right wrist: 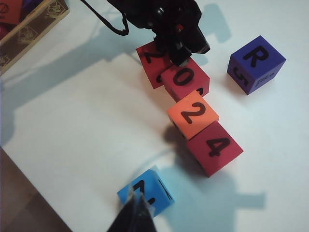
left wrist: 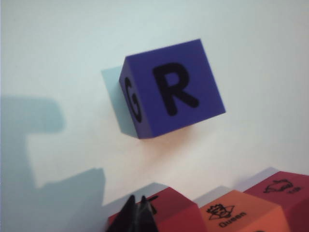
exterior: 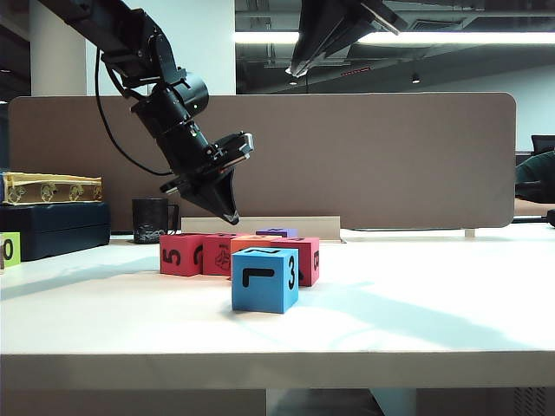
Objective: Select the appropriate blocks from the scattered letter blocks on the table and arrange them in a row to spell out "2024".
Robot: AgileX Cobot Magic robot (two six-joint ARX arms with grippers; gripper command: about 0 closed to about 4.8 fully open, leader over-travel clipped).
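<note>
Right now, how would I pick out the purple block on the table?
On the white table, find the row of red and orange blocks spelling 2024. The purple block sits alone beside that row, near the shut left pincer. It alone is purple, with R on top.

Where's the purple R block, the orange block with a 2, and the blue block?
purple R block (left wrist: 179, 86), left wrist view, on its R face.
orange block with a 2 (right wrist: 193, 113), right wrist view, on its top face.
blue block (exterior: 260, 279), exterior view, on its front face.
</note>
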